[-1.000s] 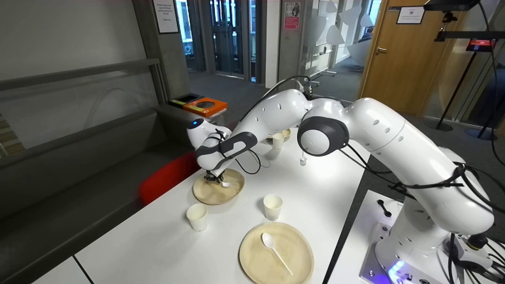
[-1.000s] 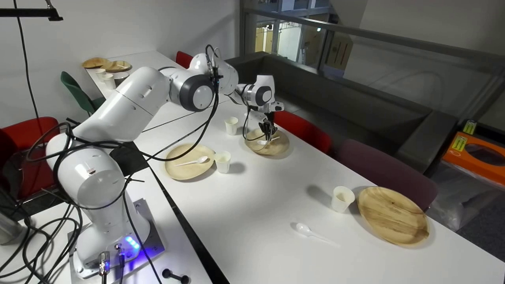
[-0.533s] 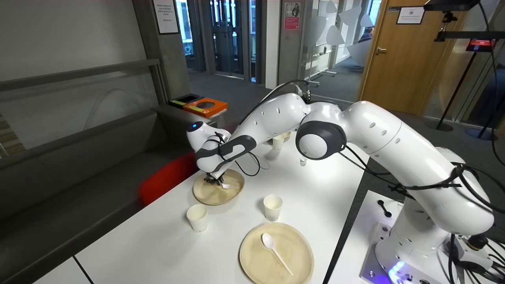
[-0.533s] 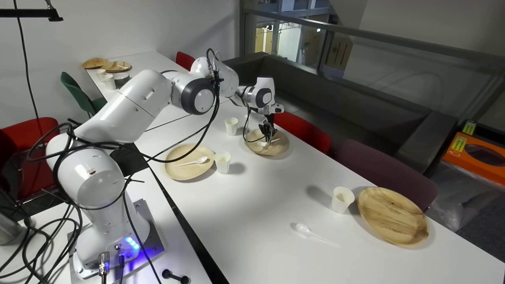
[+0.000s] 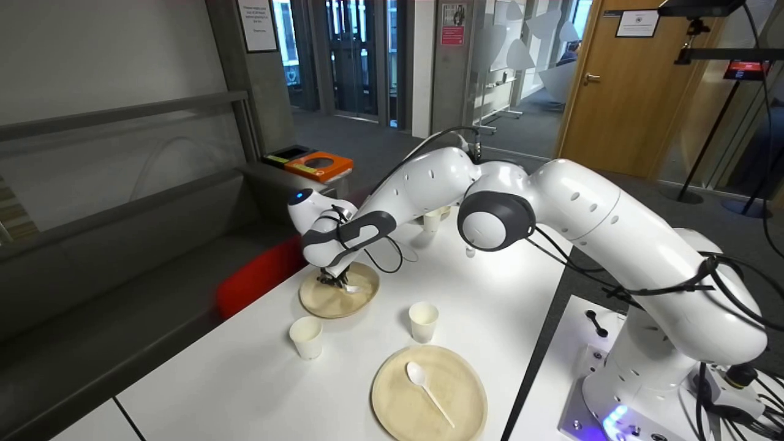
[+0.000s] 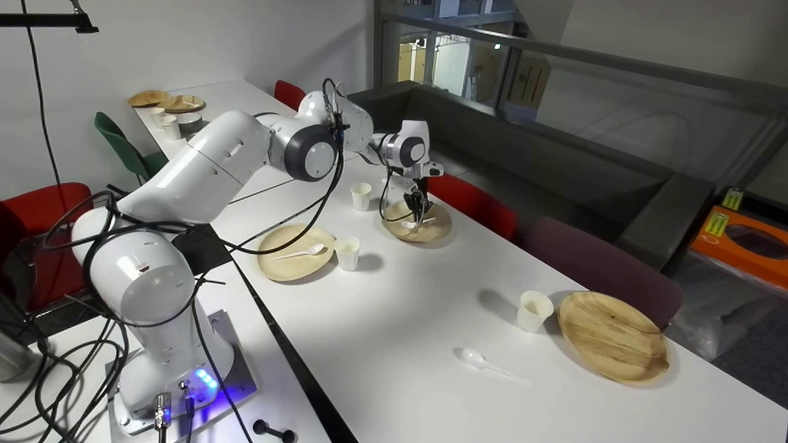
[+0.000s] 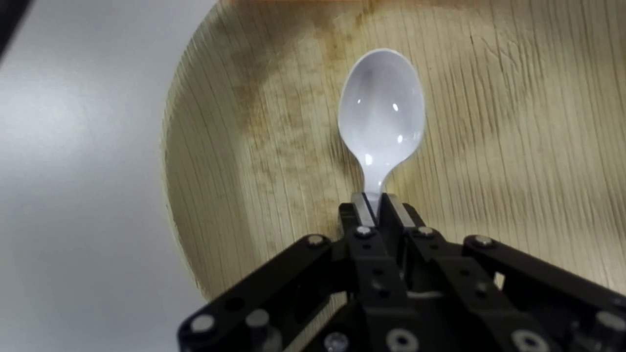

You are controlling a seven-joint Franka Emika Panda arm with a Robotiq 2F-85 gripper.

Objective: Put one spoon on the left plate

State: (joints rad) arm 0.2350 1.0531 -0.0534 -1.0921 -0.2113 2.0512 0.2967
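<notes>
A long gray bench (image 5: 122, 251) runs behind a white table (image 5: 490, 288). A white robot arm (image 5: 582, 196), its base lit blue, stretches over the table toward a red chair (image 5: 257, 282) at the edge across from that base. A wooden plate (image 6: 615, 338) with dark grain, seen in an exterior view, sits near the table's edge. A beige plate (image 5: 398, 392) lies nearer the arm's base. The left plate (image 5: 337, 306), round and shallow with a raised rim, sits under the arm's end in both exterior views. Over that left plate the black gripper (image 7: 374, 203) points down, its two fingers drawn together. A pale cup (image 5: 306, 340) stands upright near the left plate, a second cup (image 5: 424, 321) just beside the beige plate, and a third cup (image 6: 534, 311) near the wooden plate. Between the fingers, a white spoon (image 7: 381, 107) is pinched by the handle, hollow side toward the viewer in the wrist view; its bowl shows inside the left plate's rim, though whether it touches the plate cannot be told. A second spoon (image 5: 416, 372) lies on the beige plate, and a third spoon (image 6: 474, 358) rests directly on the table.
</notes>
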